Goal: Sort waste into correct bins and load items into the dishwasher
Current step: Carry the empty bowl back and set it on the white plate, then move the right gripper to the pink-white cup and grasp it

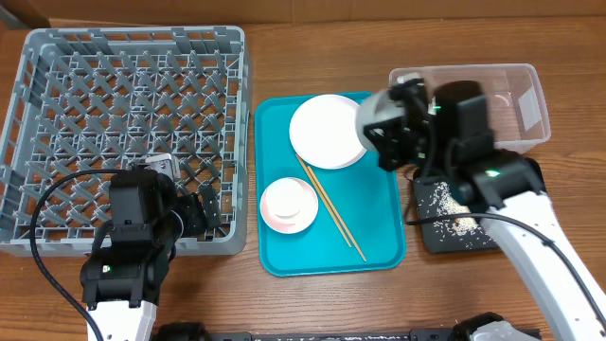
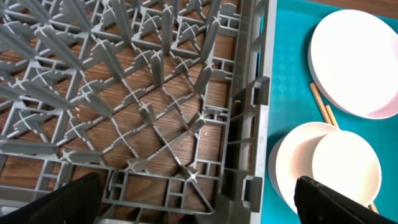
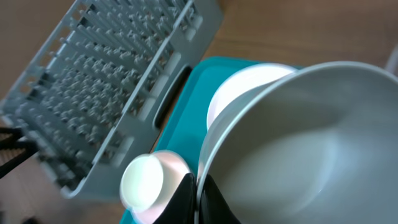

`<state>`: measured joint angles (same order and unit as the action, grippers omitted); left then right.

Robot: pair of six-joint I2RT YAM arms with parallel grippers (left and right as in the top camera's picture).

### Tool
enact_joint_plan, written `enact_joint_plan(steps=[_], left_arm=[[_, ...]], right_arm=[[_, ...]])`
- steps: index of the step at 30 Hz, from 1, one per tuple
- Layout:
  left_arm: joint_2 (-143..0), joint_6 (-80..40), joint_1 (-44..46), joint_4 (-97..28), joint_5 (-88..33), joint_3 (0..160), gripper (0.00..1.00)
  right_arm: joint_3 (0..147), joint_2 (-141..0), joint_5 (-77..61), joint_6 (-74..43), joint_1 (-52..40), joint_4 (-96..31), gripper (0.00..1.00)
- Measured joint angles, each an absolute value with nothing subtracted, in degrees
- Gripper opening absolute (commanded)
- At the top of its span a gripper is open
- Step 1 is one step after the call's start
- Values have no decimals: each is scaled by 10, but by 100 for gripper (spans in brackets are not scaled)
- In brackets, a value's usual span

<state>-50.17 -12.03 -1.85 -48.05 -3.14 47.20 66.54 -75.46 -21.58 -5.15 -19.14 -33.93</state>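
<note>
- One wooden table (image 1: 312,47) carries everything; no more of the room is in view.
- One grey dish rack (image 1: 57,76) at my left, with no dishes in it.
- One teal tray (image 1: 379,237) in the middle, just beside the rack.
- One white plate (image 1: 322,128) on the teal tray's far end.
- Two bowls. The whitish-pink bowl (image 1: 270,220) is on the teal tray. The pale grey bowl (image 3: 298,149) is tilted above the plate's right edge.
- One white cup (image 3: 142,180), sitting in the pink bowl.
- Two chopsticks (image 1: 336,213), side by side on the teal tray.
- Two bins at my right: the clear tub (image 1: 525,95), and the black tray (image 1: 431,237) holding the rice (image 1: 450,204).
- My right gripper (image 3: 198,199): jaws pinched on the grey bowl's rim.
- My left gripper (image 2: 199,194): jaws wide and empty, over the rack's near right corner.
</note>
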Motion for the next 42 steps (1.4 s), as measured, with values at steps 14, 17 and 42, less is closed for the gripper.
enact_joint_plan(steps=[14, 17, 42], left_arm=[[-502, -120, -18, -481, -32, 472, 100], [-502, -120, -18, -481, -32, 472, 100], [-502, -120, -18, -481, -31, 472, 100]], right_arm=[[666, -946, -122, -16, -241, -201, 4], [666, -976, -120, -12, -241, -201, 4], [666, -1008, -145, -6, -241, -201, 15]])
